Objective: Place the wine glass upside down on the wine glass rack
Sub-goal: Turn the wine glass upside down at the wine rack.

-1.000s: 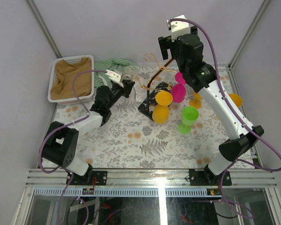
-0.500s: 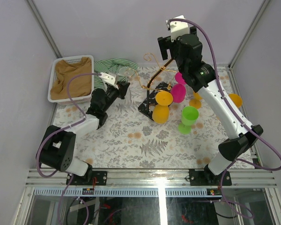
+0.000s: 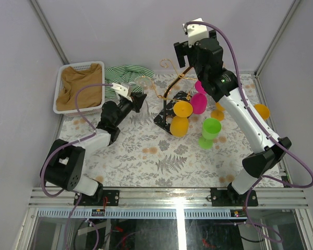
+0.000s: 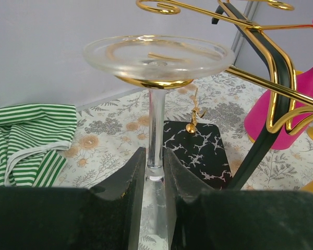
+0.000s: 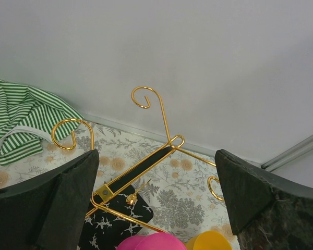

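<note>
A clear wine glass point(image 4: 155, 54) is upside down, foot on top, and my left gripper point(image 4: 155, 169) is shut on its stem point(image 4: 155, 120). The foot sits right over a curled gold hook point(image 4: 154, 83) of the wine glass rack point(image 4: 274, 67); whether it rests on the hook I cannot tell. From above, the left gripper point(image 3: 137, 100) and the glass point(image 3: 142, 83) are just left of the rack point(image 3: 170, 85) on its black speckled base point(image 3: 164, 119). My right gripper point(image 3: 183, 53) hovers open above the rack point(image 5: 164, 130), holding nothing.
Pink point(image 3: 199, 102) and yellow point(image 3: 182, 109) glasses hang on the rack's right side. A green glass point(image 3: 210, 130) stands upright right of it, with orange glasses point(image 3: 261, 110) behind. At the back left lie a white basket point(image 3: 59, 88) with brown cloth and a striped green cloth point(image 3: 121, 72).
My left gripper, still holding the clear glass, has drawn slightly back to the left, away from the rack post. The right arm has barely moved.
</note>
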Available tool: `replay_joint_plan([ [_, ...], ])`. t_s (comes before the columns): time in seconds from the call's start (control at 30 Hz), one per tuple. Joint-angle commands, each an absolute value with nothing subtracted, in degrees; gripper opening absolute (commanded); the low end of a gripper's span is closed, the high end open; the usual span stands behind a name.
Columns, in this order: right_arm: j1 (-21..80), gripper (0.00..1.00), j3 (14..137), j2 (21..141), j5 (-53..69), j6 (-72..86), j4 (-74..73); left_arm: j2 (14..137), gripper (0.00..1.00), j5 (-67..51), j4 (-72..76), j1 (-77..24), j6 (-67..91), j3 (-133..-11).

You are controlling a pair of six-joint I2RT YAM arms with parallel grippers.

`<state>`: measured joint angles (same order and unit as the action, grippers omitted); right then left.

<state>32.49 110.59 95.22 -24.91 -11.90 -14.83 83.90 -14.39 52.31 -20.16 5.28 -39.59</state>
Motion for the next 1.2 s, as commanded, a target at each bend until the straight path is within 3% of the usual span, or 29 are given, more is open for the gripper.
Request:
replay_joint_plan([
  [0.0, 32.17, 0.99, 111.35, 94.53, -24.43, -11.35, -13.59, 85.63, 0.02, -16.03, 57.16, -21.37, 5.45, -41.63],
  [0.37, 32.17, 0.99, 111.29, 94.72, -24.22, -11.03, -13.21, 85.91, 0.06, -16.99, 54.26, -22.06, 4.08, -43.68],
  [0.87, 32.17, 0.99, 111.96, 95.01, -23.89, -11.33, -13.43, 85.19, 0.21, -17.81, 52.14, -22.07, 3.53, -45.12],
  [1.17, 32.19, 0.99, 111.51, 95.0, -23.72, -11.17, -13.09, 84.79, 0.24, -17.39, 50.89, -22.07, 2.26, -45.31],
])
